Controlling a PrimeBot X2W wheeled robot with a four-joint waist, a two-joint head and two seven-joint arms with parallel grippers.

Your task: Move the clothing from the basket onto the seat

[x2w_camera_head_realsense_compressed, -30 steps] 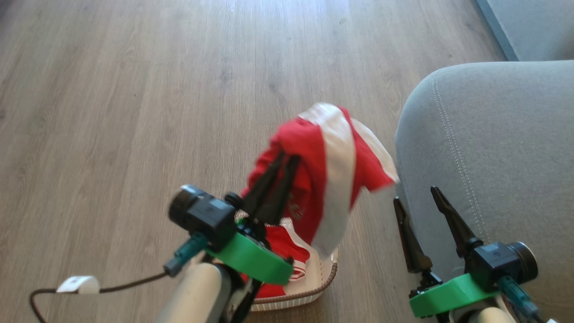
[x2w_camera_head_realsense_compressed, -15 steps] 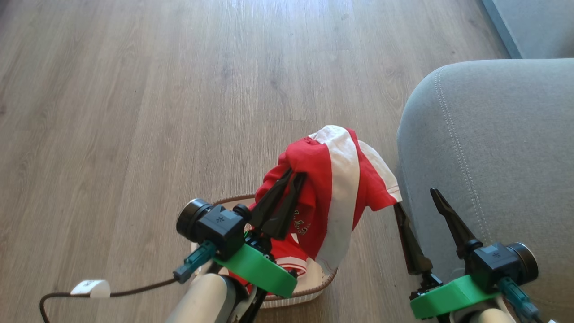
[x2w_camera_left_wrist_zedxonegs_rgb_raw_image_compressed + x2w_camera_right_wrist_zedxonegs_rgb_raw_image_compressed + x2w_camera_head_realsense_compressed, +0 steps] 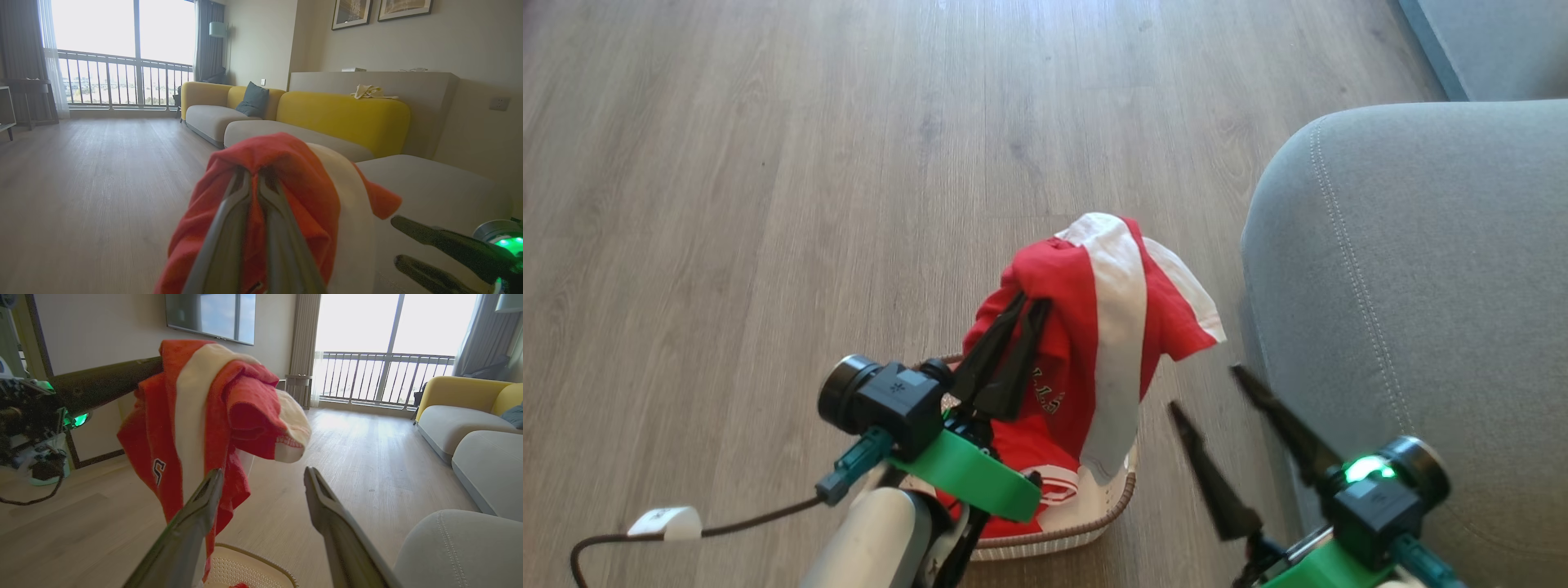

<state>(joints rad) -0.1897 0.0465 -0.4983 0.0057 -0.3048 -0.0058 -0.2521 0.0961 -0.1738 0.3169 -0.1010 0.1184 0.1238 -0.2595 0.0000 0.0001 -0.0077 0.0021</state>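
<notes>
Basket (image 3: pixel 1125 494) on floor (image 3: pixel 768 204), clothing (image 3: pixel 1029 453) left inside. Left end effector (image 3: pixel 1033 300) clenched on one red garment (image 3: pixel 1111 327), hanging above basket. Right end effector (image 3: pixel 1205 388) released, alongside. Recommend lifting garment clear, then carrying it right, well over seat (image 3: pixel 1421 286), before letting go.

The soft red fabric garment (image 3: pixel 1082 310) carries one broad white stripe and small white lettering. The perforated plastic basket (image 3: pixel 1045 547) is cream-white, brown-rimmed. The upholstered seat cushion (image 3: pixel 1421 286) is grey with pale stitching.
</notes>
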